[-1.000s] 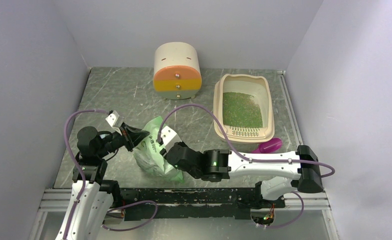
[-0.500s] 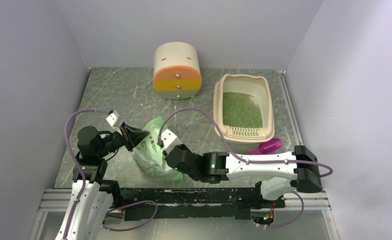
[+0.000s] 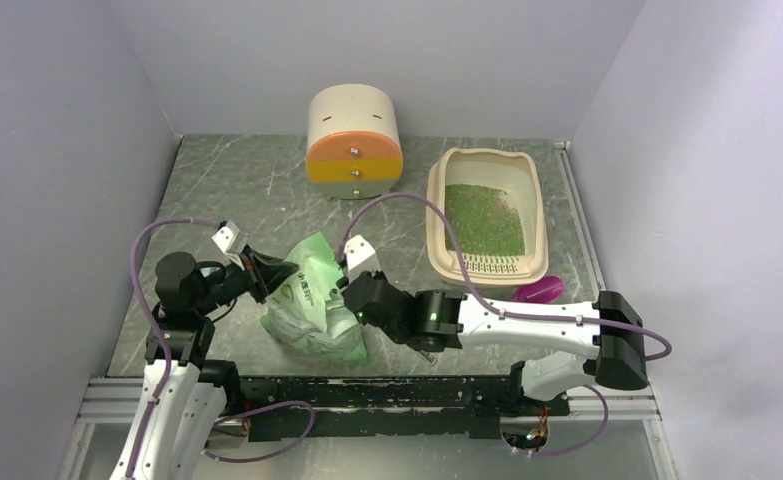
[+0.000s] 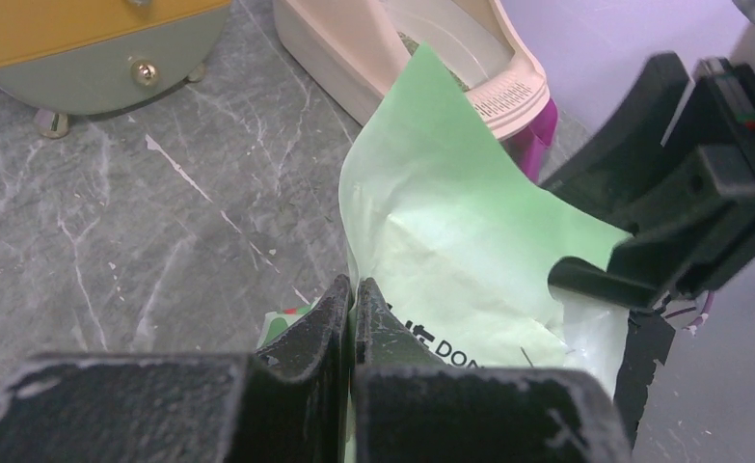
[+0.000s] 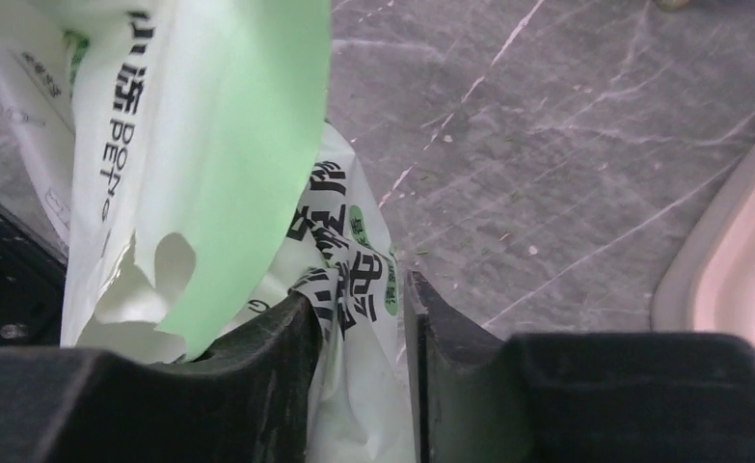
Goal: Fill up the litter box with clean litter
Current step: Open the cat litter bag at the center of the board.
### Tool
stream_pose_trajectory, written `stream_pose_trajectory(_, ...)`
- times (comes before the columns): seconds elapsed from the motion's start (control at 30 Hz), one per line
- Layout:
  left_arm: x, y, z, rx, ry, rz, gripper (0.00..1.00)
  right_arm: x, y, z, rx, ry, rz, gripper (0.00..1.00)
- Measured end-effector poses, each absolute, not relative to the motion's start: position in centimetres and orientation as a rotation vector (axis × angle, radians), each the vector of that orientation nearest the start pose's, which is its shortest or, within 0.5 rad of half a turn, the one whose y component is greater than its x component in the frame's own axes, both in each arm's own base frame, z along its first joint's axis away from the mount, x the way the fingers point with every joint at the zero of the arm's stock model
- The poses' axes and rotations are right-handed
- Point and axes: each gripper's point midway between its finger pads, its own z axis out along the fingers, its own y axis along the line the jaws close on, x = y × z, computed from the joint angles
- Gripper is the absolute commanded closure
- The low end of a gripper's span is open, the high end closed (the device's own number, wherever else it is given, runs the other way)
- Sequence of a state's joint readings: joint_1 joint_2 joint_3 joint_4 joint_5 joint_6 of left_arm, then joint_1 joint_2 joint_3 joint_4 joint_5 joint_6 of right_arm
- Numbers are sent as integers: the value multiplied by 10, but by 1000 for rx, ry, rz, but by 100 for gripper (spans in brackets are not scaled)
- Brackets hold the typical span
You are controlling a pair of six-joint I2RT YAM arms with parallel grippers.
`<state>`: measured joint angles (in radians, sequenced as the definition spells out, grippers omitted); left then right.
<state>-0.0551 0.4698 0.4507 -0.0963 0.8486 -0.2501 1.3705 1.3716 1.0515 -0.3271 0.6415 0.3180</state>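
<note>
The beige litter box (image 3: 487,154) stands at the back right with light-green clean litter (image 3: 482,218) spread over its floor. The green printed bag (image 3: 312,300) sits between my arms at the near middle. My left gripper (image 3: 272,275) is shut on the bag's left edge; in the left wrist view its jaws (image 4: 354,289) pinch the thin green sheet (image 4: 450,222). My right gripper (image 3: 345,285) is at the bag's right side. In the right wrist view its jaws (image 5: 364,309) stand close together on a bunched printed fold of the bag (image 5: 209,116).
A round beige-and-orange drawer unit (image 3: 355,145) stands at the back middle. A magenta scoop (image 3: 539,290) lies by the litter box's near end. Walls close in the left, right and back. The litter box corner shows in the right wrist view (image 5: 730,260).
My right gripper has moved toward the back and a little to the right along the bag's right side, and the bag's top has spread slightly. The left arm has not moved.
</note>
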Motion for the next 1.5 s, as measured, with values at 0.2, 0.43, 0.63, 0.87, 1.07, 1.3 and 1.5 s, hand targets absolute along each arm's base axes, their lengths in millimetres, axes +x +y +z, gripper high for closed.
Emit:
stream_pose_trajectory(0.2,200,-149,225,479,1673,-933,95,188,338,197,-582,2048,539,51)
stream_pose_trajectory(0.43,200,-149,225,479,1674,-934,95,181,340,213,-647,2000,719,50)
stream_pose_trajectory(0.63,200,-149,225,479,1674,-934,95,172,346,193,-828,2009,692,48)
stream_pose_trajectory(0.87,200,-149,225,479,1674,-934,95,178,355,174,-902,2036,624,47)
stream_pose_trajectory(1.07,200,-149,225,477,1675,-933,95,186,360,169,-910,2066,618,100)
stream_pose_trajectory(1.3,206,-153,229,448,1645,-981,95,200,350,174,-857,2068,503,100)
stream_pose_trajectory(1.5,216,-162,239,454,1615,-1082,95,217,340,194,-859,2030,367,100)
